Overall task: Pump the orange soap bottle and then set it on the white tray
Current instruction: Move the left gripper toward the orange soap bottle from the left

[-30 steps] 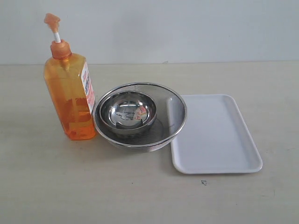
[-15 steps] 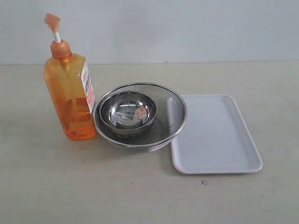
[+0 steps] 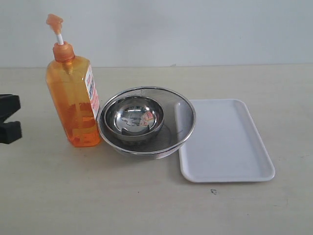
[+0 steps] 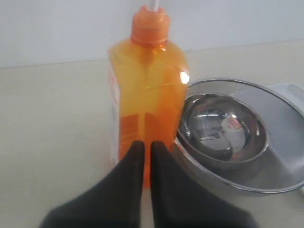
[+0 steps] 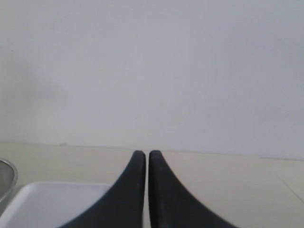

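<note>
Since the earlier frame, the left hand (image 3: 13, 120) had come in at the left edge of the exterior view, apart from the orange soap bottle (image 3: 73, 105). That bottle stood upright on the desk (image 3: 146, 205), just beside a steel mesh bowl (image 3: 182, 113) holding a smaller steel bowl (image 3: 134, 117). The white tray (image 3: 225, 142) lay flat against the mesh bowl's other side.

From the left wrist, the left hand (image 4: 145, 144) was closed, gripping nothing, and pointed at the bottle's (image 4: 147, 90) lower body.

From the right wrist, the right hand (image 5: 142, 153) was likewise closed and empty, short of the tray (image 5: 47, 204).
</note>
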